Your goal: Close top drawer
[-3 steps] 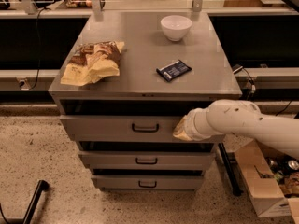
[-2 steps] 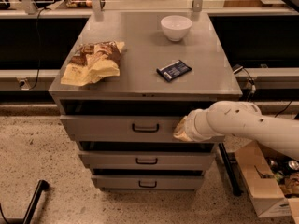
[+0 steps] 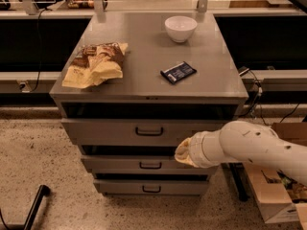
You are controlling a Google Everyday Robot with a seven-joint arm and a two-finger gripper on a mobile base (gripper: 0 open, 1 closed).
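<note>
The top drawer point(image 3: 105, 131) is a wide grey metal drawer with a tall flat front and a small dark central handle point(image 3: 149, 131). Its front stands slightly forward of the cabinet, with a dark gap under the cabinet top. My gripper point(image 3: 183, 152) is at the end of the white arm, which comes in from the right. It sits in front of the drawer's lower right edge, right of the handle and just above the second drawer point(image 3: 115, 164).
On the grey cabinet top point(image 3: 144, 90) lie a chip bag point(image 3: 96, 63), a dark packet point(image 3: 178, 72) and a white bowl point(image 3: 181, 28). A third drawer point(image 3: 120, 187) is lowest. A cardboard box point(image 3: 273, 195) stands on the floor at right. A black bar point(image 3: 33, 207) is at bottom left.
My gripper has moved level, away from the top drawer's front. The drawer and the things on the cabinet have not visibly moved.
</note>
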